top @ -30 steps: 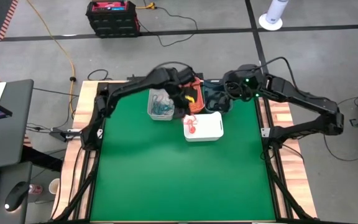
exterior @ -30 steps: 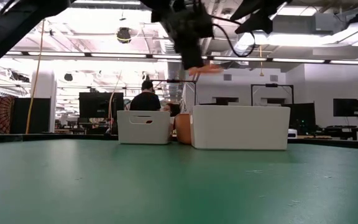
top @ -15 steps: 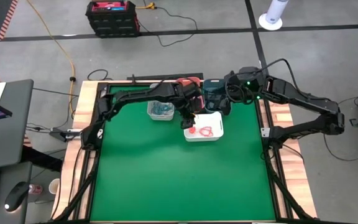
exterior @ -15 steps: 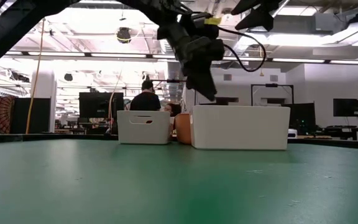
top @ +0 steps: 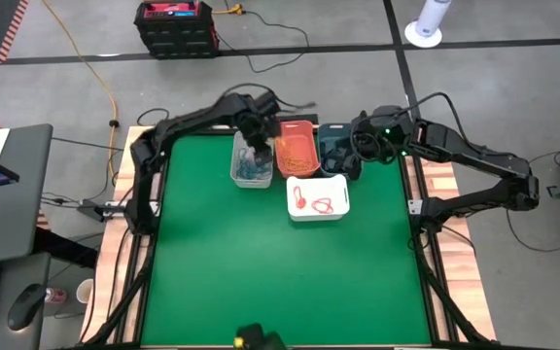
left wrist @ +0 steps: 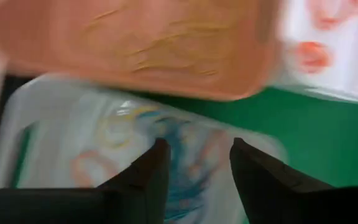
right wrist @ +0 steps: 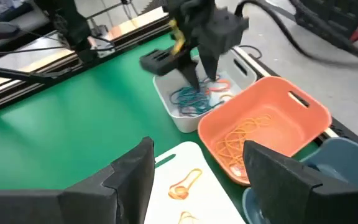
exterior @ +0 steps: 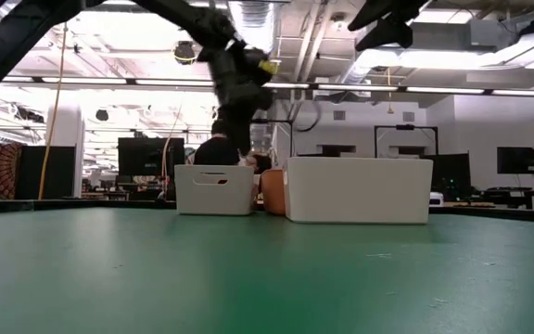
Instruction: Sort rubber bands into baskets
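Observation:
Four baskets stand at the table's far middle: light grey [top: 239, 171], coral-orange [top: 297, 146], dark slate-blue [top: 333, 139] and white [top: 317, 209]. Teal rubber bands [right wrist: 191, 96] lie in the grey one, yellow-orange bands [right wrist: 244, 140] in the coral one, red bands [top: 311, 202] in the white one. My left gripper [left wrist: 197, 149] hangs open just above the grey basket [left wrist: 73, 143], fingers pointing down, nothing between them. My right gripper [right wrist: 197, 162] waits open above the slate-blue basket [right wrist: 344, 165].
The baskets stand close together. Wide bare green table [top: 280, 282] lies between them and the near edge. Beyond the table's far edge, the low view shows a person [exterior: 217, 148] seated in the room.
My left gripper carried a red band over the white basket and let it go; the band now lies in that basket. The gripper has then swung toward the table's left and far edge and stands over the grey basket.

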Robot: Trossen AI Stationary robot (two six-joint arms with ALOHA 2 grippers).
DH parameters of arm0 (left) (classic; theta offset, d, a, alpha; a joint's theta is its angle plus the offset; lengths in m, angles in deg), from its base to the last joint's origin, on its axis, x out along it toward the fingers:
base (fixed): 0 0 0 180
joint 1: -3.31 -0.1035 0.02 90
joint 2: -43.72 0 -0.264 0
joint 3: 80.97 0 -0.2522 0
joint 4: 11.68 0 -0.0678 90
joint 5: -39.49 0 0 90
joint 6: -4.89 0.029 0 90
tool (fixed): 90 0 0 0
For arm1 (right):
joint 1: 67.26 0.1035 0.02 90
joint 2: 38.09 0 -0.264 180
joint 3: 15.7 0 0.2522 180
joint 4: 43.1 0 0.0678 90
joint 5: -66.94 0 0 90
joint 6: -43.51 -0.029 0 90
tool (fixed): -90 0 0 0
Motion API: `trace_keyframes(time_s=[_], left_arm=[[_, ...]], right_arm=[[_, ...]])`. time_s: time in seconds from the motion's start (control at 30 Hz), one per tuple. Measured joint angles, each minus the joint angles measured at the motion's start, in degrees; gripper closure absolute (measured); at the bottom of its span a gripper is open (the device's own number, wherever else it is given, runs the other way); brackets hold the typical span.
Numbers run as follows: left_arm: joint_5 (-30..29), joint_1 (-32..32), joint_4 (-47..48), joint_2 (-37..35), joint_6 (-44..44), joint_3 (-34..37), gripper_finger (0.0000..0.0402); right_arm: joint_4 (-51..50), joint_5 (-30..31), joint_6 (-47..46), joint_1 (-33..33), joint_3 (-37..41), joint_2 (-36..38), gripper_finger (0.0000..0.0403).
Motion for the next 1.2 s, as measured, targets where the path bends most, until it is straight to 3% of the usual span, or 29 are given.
trace_keyframes(time_s=[0.13, 0.4, 0.77, 1.2], left_arm=[[-0.2, -4.4, -3.0, -0.5, 1.3, 5.0, 0.0259], [1.2, -8.2, -21.4, -0.4, 6.5, 16.7, 0.0262], [0.4, -7.9, -31.0, -0.4, 24.3, 23.0, 0.0262], [1.5, -7.7, -40.8, -0.4, 28.7, 29.1, 0.0262]], right_arm=[[0.5, 1.0, 0.0, 0.0, 0.0, 0.0, 0.0133], [1.2, 2.5, -0.1, 0.0, 0.0, 0.0, 0.0133], [1.4, 4.0, -2.0, -0.1, 0.0, 0.0, 0.0133], [1.4, 4.0, -3.1, -0.1, 0.0, 0.0, 0.0133]])
